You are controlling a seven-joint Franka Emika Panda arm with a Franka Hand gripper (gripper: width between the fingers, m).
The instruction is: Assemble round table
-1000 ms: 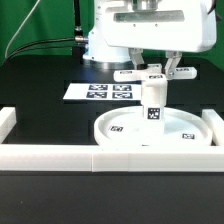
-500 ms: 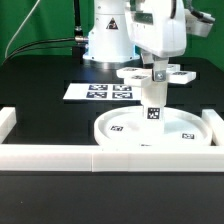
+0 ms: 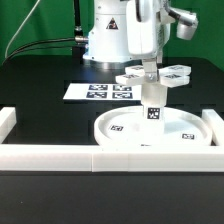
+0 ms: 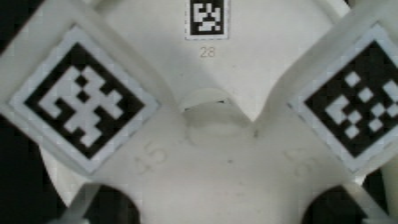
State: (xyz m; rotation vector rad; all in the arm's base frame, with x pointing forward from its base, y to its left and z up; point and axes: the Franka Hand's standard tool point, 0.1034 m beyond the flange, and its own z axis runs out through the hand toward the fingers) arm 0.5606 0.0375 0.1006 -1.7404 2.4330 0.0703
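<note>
The large rimmed disc top point(image 3: 190, 128) lies flat on the table at the front, toward the exterior view's right. The short cylinder leg point(image 3: 153, 108) stands upright at its centre. The cross-shaped base point(image 3: 176, 72) sits level on the leg's upper end; whether it is seated there cannot be told. My gripper point(image 3: 149, 68) reaches down from above and is shut on the base's hub. In the wrist view the base point(image 4: 205, 130) fills the frame with its tagged arms, and my gripper point(image 4: 214, 210) clamps its middle, with the fingertips point(image 4: 75, 205) at the frame's edge.
The marker board point(image 3: 100, 92) lies flat behind the disc, toward the exterior view's left. The long white border rail point(image 3: 60, 155) runs along the front, with an end piece point(image 3: 8, 120) at the left. The arm's white body point(image 3: 105, 40) stands at the back.
My wrist has rotated about the vertical axis over the leg. The cross-shaped base has turned with it, its arms now pointing differently. Leg and disc top have stayed put.
</note>
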